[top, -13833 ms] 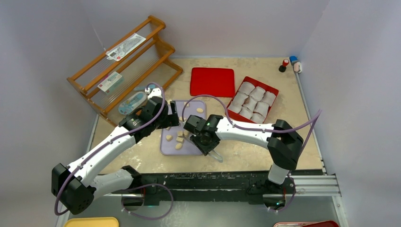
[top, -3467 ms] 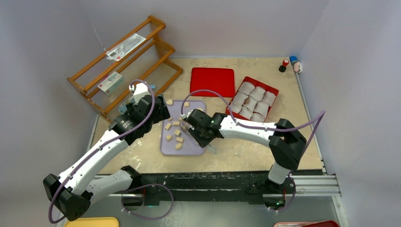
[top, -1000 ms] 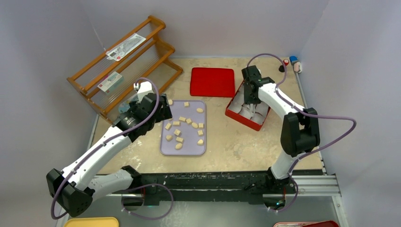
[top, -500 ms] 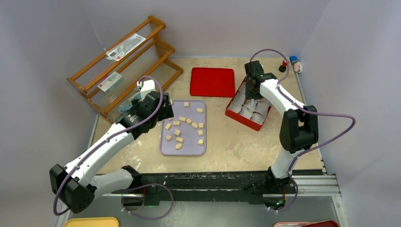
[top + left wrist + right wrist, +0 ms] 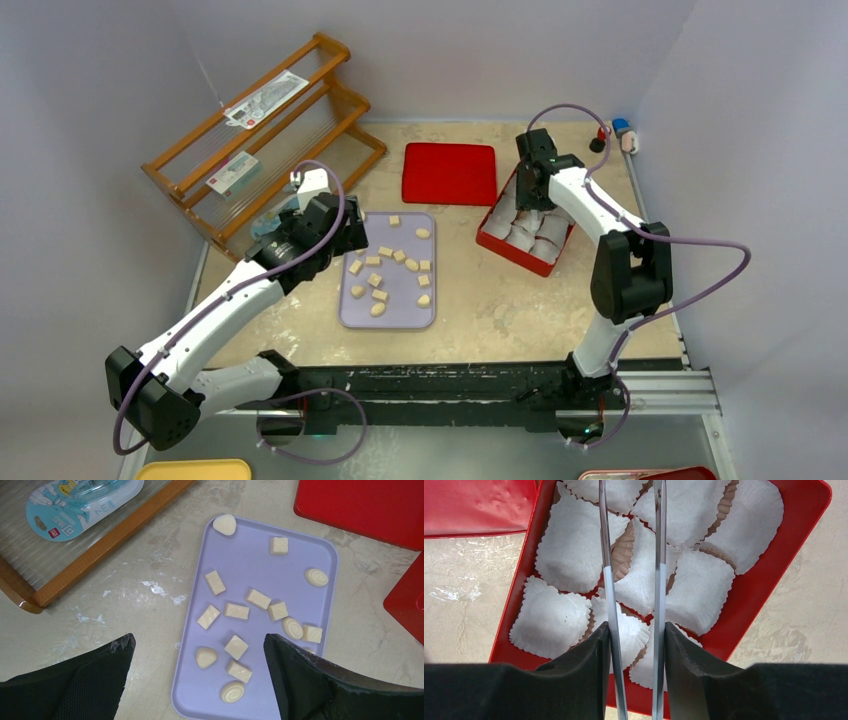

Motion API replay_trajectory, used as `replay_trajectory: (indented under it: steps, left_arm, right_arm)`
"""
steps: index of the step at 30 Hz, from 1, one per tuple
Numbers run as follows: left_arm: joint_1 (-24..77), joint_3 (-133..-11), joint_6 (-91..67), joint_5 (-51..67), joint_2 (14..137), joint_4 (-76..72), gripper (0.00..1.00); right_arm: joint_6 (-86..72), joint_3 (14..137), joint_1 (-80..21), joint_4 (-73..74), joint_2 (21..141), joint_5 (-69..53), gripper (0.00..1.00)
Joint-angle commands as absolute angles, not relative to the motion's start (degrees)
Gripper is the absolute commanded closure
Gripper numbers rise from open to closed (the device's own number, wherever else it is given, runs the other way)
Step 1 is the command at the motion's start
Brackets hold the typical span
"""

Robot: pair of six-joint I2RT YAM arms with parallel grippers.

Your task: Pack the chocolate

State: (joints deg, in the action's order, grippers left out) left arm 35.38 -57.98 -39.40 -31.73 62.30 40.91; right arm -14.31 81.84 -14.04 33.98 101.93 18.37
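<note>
Several pale tan chocolate pieces [image 5: 385, 275] lie scattered on a lilac tray [image 5: 345, 318]; they show close up in the left wrist view [image 5: 236, 646]. My left gripper [image 5: 342, 228] hangs open and empty over the tray's left edge [image 5: 199, 642]. My right gripper [image 5: 528, 195] is shut on metal tweezers [image 5: 606, 580] and hovers over the red box [image 5: 744, 615] of white crinkled paper cups [image 5: 569, 555]. The tweezer tips run out of view, so I cannot tell whether they hold a piece. No chocolate shows in the cups.
A flat red lid [image 5: 450, 172] lies behind the tray. A wooden rack [image 5: 265, 130] with a blue packet [image 5: 80, 502] stands at the left. Small bottles [image 5: 612, 135] sit in the back right corner.
My right gripper with the tweezers has left the tray and moved to the red box, then crept slightly toward the back. My left gripper has barely shifted.
</note>
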Motion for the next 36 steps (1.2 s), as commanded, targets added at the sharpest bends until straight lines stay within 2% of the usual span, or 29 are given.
replay_trajectory:
  steps: [1,9,12,24,30,36]
  left_arm:
    - [35.35,-59.86,-39.46,-31.62,61.81,39.68,0.0]
    - [35.4,-59.62,-39.99,-31.65,61.17,40.17,0.0]
    - [35.35,-59.51,-40.24,-31.43,61.03,40.19,0.0]
    - [35.35,-59.24,-40.9,-30.59,61.29,40.16,0.0]
    - [35.42,-58.83,-41.39,-30.62,60.62,40.8,0.0]
    - [35.34,-58.62,-41.92,-30.92,58.54,42.53,0.0]
  right_arm:
    - [-14.46,83.77,-13.8,34.07,101.32,18.37,0.6]
    - [-14.55,83.17,-13.8,33.49,99.67,18.25,0.8]
    - [-14.5,82.63,-13.8,33.23,98.59,18.32,0.84]
    - [-11.83,78.88,-15.76,31.59,87.77,17.14,0.86]
    - [-8.92,78.97,-24.6,35.55,82.24,17.15,0.86]
    - [-9.82,78.96,-34.09,39.63,79.7,11.56,0.85]
